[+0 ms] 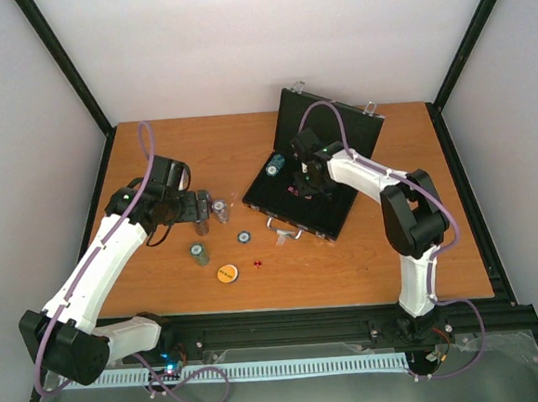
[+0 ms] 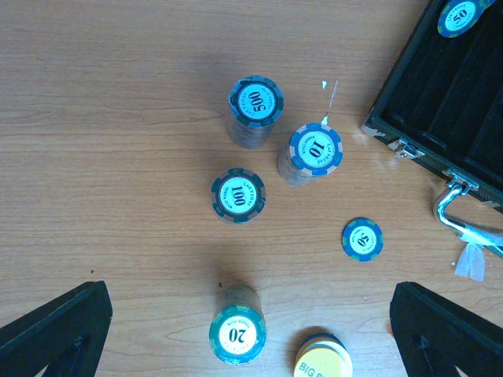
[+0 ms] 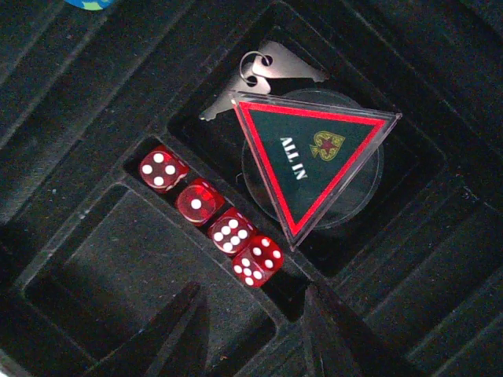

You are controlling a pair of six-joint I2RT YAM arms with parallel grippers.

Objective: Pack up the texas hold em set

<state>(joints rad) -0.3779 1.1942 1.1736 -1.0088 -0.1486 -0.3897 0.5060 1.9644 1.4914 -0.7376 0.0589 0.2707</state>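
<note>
Chip stacks point(image 2: 238, 195) stand near the tabletop's point(image 1: 394, 247) middle, directly ahead of the left gripper point(image 2: 250, 287), spread wide and empty. The right gripper point(image 3: 251, 314), narrowly parted and holding nothing, hangs over the case point(image 1: 333, 126).

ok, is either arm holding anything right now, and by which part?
Nothing is held. The left gripper has its jaws wide open above the chip stacks. The right gripper has its jaws apart and empty, over the dice in the case.
</note>
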